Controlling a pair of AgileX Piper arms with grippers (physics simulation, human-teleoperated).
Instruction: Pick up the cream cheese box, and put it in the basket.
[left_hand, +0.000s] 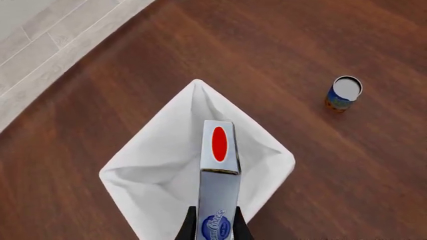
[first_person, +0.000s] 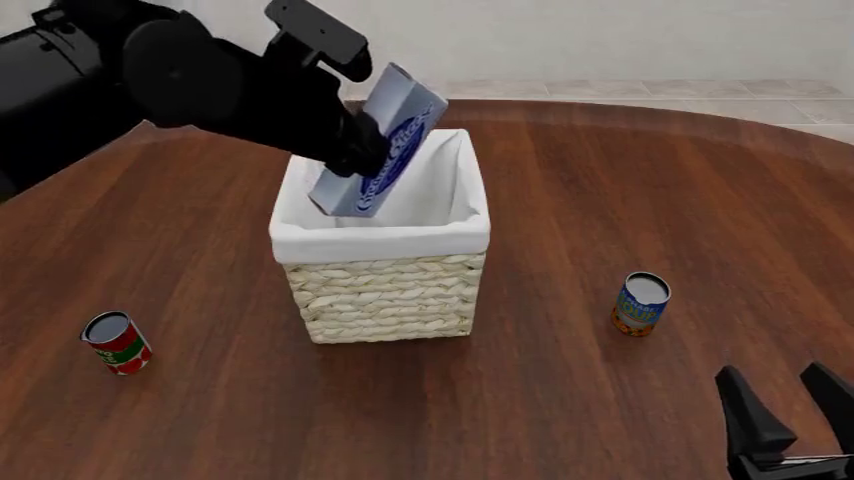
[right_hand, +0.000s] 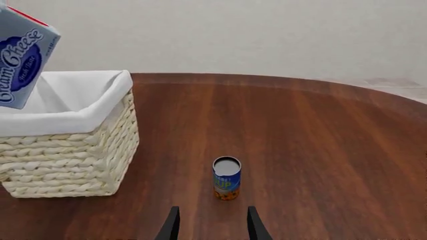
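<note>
Left wrist view alone shows a red oval on the box's (left_hand: 219, 165) end face. The left gripper (first_person: 358, 158) is clamped on the box, tilted above the basket's (first_person: 387, 290) opening. The right gripper (first_person: 790, 420) rests spread and empty, well apart.

1. Cream cheese box (right_hand: 23, 55): in your right wrist view the dark blue oval label reads "Cream Cheese" in white script. A smaller second line sits under it, too small to read.
2. Same box in your front view (first_person: 380, 140) and left wrist view (left_hand: 218, 200): the blue oval with white script shows, but the lettering is not legible there.
3. Blue-orange can (right_hand: 227, 179): there's lettering on the side; you can't read it reliably.
4. Red can (first_person: 116, 342), near left of the table: the label print is unreadable.
</note>
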